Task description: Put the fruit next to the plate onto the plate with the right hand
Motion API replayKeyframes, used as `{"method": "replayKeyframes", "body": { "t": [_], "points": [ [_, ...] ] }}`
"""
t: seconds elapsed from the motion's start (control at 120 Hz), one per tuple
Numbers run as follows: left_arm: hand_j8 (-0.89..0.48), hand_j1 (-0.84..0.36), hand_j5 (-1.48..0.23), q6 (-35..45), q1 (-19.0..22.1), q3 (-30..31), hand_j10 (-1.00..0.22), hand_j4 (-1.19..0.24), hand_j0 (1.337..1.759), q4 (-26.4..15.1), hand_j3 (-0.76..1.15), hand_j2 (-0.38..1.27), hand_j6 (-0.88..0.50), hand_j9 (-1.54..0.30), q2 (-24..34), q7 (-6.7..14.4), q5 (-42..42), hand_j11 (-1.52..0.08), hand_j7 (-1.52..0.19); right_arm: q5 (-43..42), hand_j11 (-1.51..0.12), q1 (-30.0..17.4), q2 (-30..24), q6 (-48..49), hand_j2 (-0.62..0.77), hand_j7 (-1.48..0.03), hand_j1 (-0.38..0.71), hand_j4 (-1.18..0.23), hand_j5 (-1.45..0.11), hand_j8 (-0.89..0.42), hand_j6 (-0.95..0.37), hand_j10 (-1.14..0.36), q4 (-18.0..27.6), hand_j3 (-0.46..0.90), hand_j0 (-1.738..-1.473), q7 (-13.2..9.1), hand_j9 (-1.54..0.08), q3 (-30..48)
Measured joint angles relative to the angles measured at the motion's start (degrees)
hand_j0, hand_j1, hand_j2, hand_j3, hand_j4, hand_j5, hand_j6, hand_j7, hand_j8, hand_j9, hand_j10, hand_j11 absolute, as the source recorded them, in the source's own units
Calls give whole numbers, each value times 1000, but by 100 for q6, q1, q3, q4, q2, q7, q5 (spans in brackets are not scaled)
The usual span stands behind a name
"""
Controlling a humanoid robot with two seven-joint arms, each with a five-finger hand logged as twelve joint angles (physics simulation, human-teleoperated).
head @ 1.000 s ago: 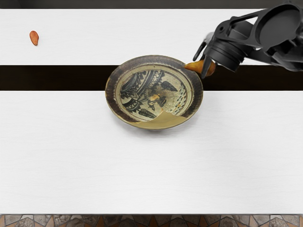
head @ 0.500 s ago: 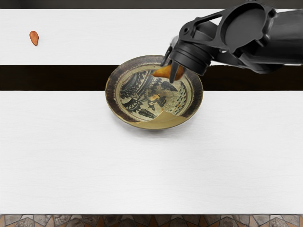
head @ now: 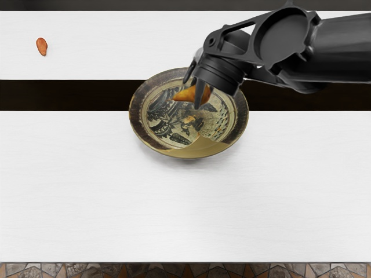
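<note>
The right hand (head: 215, 70) comes in from the right edge of the table (head: 185, 202) and hangs over the far part of the plate (head: 138, 123). Its dark fingers (head: 199, 94) point downward and are closed around the orange fruit (head: 184, 95), which they grip from above. The fruit is held over the inner surface of the plate, near its far rim; I cannot tell if it touches the plate. The plate is round, with a dark rim and a painted pattern inside, and it stands near the middle of the table, across a dark band (head: 64, 95) that runs from the left edge to the right edge. A second small orange piece (head: 42, 46) lies near the far left corner of the table, well apart from the plate.
</note>
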Motion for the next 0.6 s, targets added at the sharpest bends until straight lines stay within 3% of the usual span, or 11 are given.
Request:
{"method": "replayKeyframes", "body": {
  "t": [0.108, 0.233, 0.442, 0.6],
  "points": [
    [-1, 349, 0, 0, 0, 0, -1, -1, 1658, 0, 0, 0, -1, 0, 0, 0, 0, 0, 0, 29, -421, 5, 8, -10, 138, -407, -43, -307, -417, -208, -231, -267, -98, 0, -1658, 0, -418, 1],
    [-1, 349, 0, 0, 0, 0, -1, -1, 1658, 0, 0, 0, -1, 0, 0, 0, 0, 0, 0, 7, -244, 58, 11, -15, 73, -236, -169, -179, -241, -125, -138, -157, -55, 0, -1658, 0, -242, 5],
    [-1, 349, 0, 0, 0, 0, -1, -1, 1658, 0, 0, 0, -1, 0, 0, 0, 0, 0, 0, 15, -109, 18, -32, -135, 23, -106, -265, -82, -108, -63, -68, -74, 161, 0, -1658, 0, -109, 311],
    [-1, 349, 0, 0, 0, 0, -1, -1, 1658, 0, 0, 0, -1, 0, 0, 0, 0, 0, 0, 22, -69, -253, -968, -269, 8, -68, -293, -53, -69, -44, -47, -49, 999, 0, -1658, 0, -69, 1288]
  ]
}}
